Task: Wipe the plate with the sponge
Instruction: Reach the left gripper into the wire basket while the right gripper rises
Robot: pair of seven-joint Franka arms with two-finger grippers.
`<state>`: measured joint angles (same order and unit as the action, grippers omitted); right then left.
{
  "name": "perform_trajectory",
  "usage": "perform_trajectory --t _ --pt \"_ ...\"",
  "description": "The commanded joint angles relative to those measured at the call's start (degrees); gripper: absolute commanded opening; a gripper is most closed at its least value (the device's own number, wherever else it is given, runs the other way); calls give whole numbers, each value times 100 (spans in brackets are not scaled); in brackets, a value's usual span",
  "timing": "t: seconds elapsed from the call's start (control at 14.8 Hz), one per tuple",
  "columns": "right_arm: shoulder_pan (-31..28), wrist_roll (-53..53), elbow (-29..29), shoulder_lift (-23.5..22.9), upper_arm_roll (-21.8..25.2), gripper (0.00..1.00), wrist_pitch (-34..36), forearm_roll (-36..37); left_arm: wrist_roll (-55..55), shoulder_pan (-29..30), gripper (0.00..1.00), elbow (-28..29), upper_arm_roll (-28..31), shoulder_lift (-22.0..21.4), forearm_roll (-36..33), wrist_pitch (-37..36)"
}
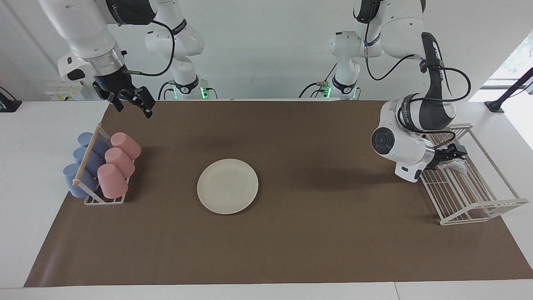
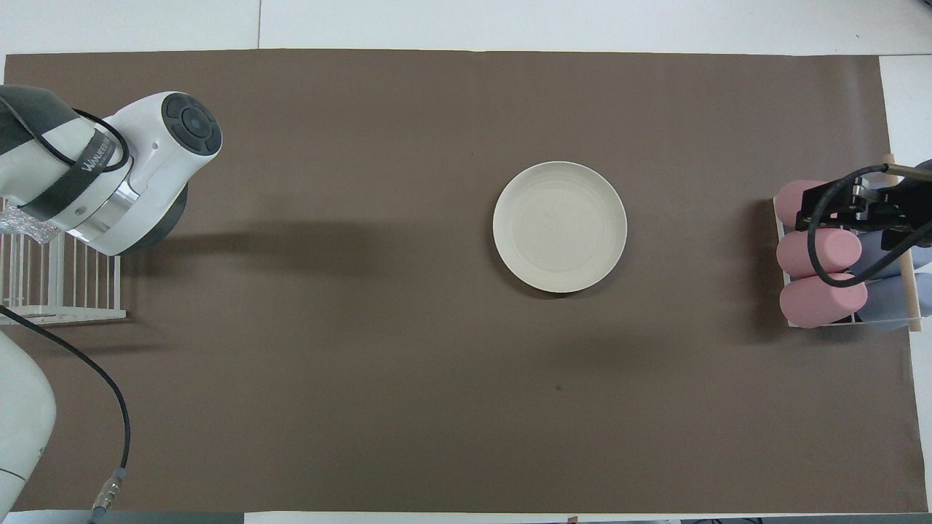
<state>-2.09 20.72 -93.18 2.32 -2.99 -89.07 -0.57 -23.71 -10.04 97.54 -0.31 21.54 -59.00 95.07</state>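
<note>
The cream-white plate (image 1: pixel 227 186) lies bare on the brown mat in the middle of the table; it also shows in the overhead view (image 2: pixel 559 226). The silvery crinkly sponge (image 1: pixel 459 165) lies in the white wire rack (image 1: pixel 479 200) at the left arm's end; the overhead view shows a bit of it (image 2: pixel 20 225). My left gripper (image 1: pixel 453 155) is down in that rack, right at the sponge. In the overhead view its own wrist hides it. My right gripper (image 1: pixel 132 104) hangs open and empty in the air by the cup rack.
A rack (image 1: pixel 83 160) of pink cups (image 1: pixel 118 162) and blue cups lying on their sides stands at the right arm's end of the mat. The wire rack (image 2: pixel 58 284) sits at the mat's edge at the left arm's end.
</note>
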Motion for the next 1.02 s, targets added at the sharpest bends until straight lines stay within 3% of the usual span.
perform_trajectory --t 0.0,0.14,0.2,0.75,0.95 --pt "-37 728 98 23 -123 100 240 -118 -160 -24 63 239 4 -176 -77 -33" --pt "-37 1204 125 14 -123 100 284 -232 -195 -16 11 309 4 -202 -77 -24" --pt "-37 1415 125 14 -123 100 285 -285 -299 -16 0 310 4 -211 -50 -7" --pt "-37 3444 265 14 -667 100 373 -303 -424 11 0 205 -4 -202 168 46" --pt "-46 4236 291 14 -913 100 364 -321 -318 2 0 -470 -22 -237 878 -181"
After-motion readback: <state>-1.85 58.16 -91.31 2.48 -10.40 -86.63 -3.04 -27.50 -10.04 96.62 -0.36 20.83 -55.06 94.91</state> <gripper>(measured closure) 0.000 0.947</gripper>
